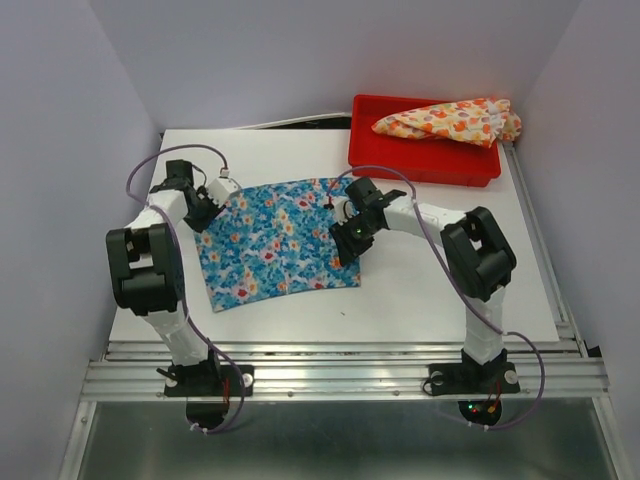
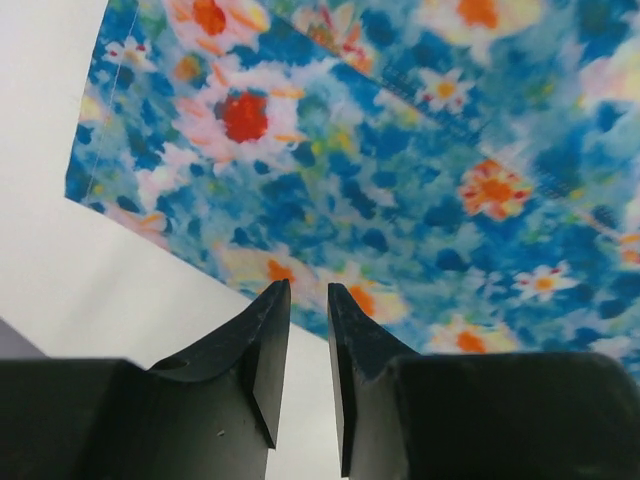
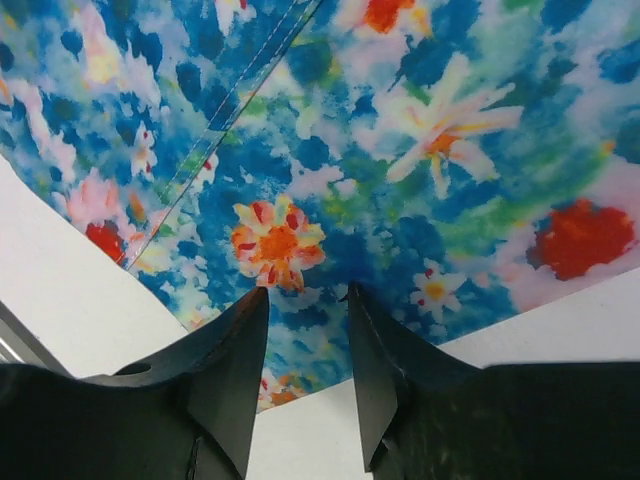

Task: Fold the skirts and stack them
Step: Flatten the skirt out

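We are looking down our left gripper point(image 2: 308, 288) at the blue skirt point(image 2: 400, 150), which is lying spread flat on the white table point(image 2: 100, 270). The left fingers point(image 2: 262, 335) are standing slightly parted, with a narrow gap showing between them and nothing sitting in it. Their tips are hanging right at the skirt's edge. The cloth is spreading ahead of them and off to their right, while bare table is lying to their left. We cannot tell whether the tips are touching the cloth.

Our right gripper point(image 3: 307, 290) is hovering at the opposite edge of the same skirt. Its fingers point(image 3: 232, 345) are spread a little wider and are pinching nothing. Flowered cloth is showing through the gap, and a stitched seam is running away ahead of the left-hand finger. Bare table is showing on both sides behind the tips.

From above, we are seeing the blue skirt stretching between the two pairs of fingers. The cream skirt point(image 1: 450, 120) is lying bunched in the red tray point(image 1: 420, 168), well beyond the right fingers and apart from both grippers.
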Controlling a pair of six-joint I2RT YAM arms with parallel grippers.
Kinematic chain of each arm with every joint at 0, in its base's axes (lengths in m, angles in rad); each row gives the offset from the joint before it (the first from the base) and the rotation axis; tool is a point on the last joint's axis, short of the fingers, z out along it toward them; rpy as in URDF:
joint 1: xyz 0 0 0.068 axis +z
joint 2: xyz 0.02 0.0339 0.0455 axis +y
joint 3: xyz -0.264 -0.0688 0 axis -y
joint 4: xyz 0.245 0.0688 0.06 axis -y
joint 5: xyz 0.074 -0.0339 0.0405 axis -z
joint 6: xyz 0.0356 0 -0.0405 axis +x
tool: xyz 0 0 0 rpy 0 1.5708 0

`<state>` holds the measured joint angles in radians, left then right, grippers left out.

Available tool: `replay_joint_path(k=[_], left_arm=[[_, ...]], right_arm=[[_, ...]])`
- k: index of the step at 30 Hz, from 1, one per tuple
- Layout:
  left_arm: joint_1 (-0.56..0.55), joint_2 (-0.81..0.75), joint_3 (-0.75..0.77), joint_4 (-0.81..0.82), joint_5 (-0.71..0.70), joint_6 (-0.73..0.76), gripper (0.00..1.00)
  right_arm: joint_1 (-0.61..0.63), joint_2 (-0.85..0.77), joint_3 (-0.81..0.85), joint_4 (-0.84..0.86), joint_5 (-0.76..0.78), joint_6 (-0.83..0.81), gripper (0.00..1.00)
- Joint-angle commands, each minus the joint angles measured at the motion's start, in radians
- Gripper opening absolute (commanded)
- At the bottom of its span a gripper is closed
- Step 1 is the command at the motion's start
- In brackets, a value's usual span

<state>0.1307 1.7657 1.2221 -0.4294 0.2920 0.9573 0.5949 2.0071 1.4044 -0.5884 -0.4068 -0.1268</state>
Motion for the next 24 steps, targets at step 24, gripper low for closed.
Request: replay_joint_path(k=[24], left_arm=[[-0.969, -0.226, -0.162, -0.117, 0.116, 0.123, 0.27]], right_arm=[[-0.233, 0.170, 0.366, 0.021, 0.292, -0.291, 0.44]])
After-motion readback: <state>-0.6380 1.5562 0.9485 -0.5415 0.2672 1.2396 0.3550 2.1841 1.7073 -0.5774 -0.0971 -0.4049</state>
